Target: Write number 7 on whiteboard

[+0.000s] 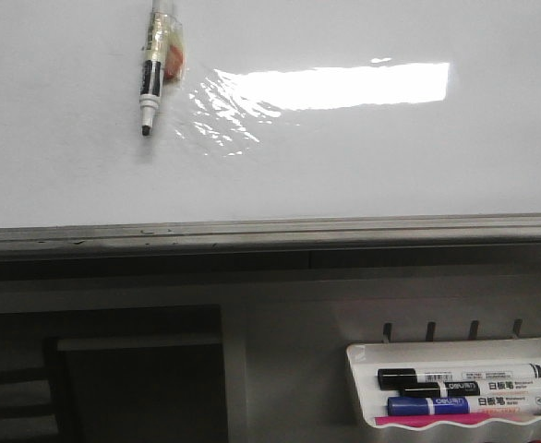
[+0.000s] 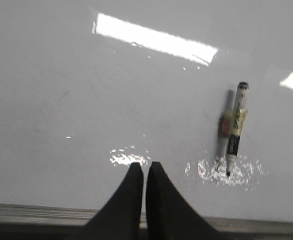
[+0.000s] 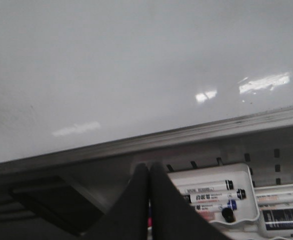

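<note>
The whiteboard fills the upper front view, glossy white with a bright rectangular glare and a grey edge strip below. No strokes of the number 7 show on it. A black-and-white marker with yellowish tape hangs against the board at the upper left, tip down. Neither gripper shows in the front view. In the left wrist view my left gripper is shut and empty near the board's lower edge, apart from the marker. My right gripper is shut and empty, below the board's edge strip.
A white marker tray hangs below the board at the lower right, holding black and blue markers and something pink. It also shows in the right wrist view, beside my right fingers. Dark shelving lies under the board at left.
</note>
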